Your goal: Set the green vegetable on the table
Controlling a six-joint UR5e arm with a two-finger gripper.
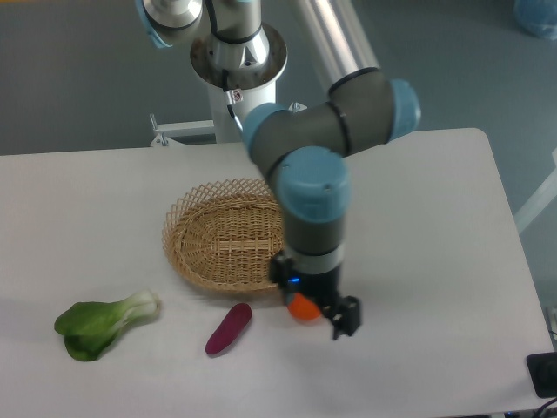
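Camera view: jaws (pixel 341 319) are hanging empty, their spread unclear, just beside an orange (pixel 301 306). Far off to one side, the bok choy (pixel 103 321) is lying on the white worktop (pixel 435 261), so placement looks done.

This looks like a robotics lab or test room, not a home or kitchen. An industrial arm (pixel 322 174) in grey metal with light blue joint caps rises from a white pedestal (pixel 244 78) bolted behind a plain white table (pixel 435 261) with rounded corners. The floor (pixel 87 70) is bare dull grey-blue, with no furniture or decoration. The few items set out, a wicker basket (pixel 218 244), a purple eggplant (pixel 228 328) and a green vegetable (pixel 100 322), lie spaced apart like test props.
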